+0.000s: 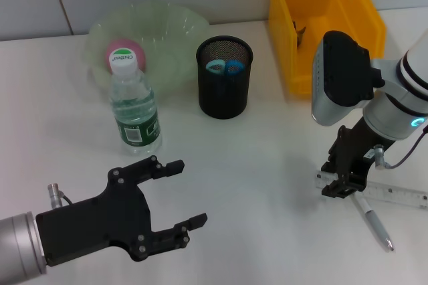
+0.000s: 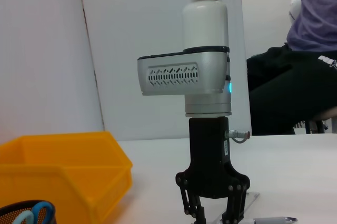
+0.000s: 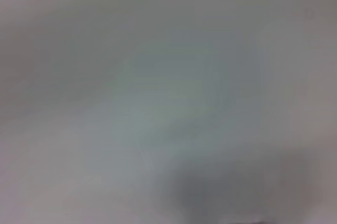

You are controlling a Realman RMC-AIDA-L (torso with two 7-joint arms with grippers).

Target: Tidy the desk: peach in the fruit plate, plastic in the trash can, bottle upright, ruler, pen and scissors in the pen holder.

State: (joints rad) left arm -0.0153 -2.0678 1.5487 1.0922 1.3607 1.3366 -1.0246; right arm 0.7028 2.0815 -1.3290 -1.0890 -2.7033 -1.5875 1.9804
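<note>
The left gripper (image 1: 179,195) hovers open, idle, above the table (image 1: 254,164). The right gripper (image 1: 342,186), its jaws spread, straddles the ruler (image 1: 394,193) beside the pen (image 1: 374,221); it should close squarely across the ruler's width.

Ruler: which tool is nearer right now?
Right. The right tool is down at the ruler's near end, over the pen. The left tool hangs open far across the table, below the bottle.

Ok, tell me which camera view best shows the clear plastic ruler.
The head view: the clear plastic ruler lies flat on the white table, its end under the right gripper. The left wrist view catches only a sliver of it; the right wrist view shows nothing recognisable.
</note>
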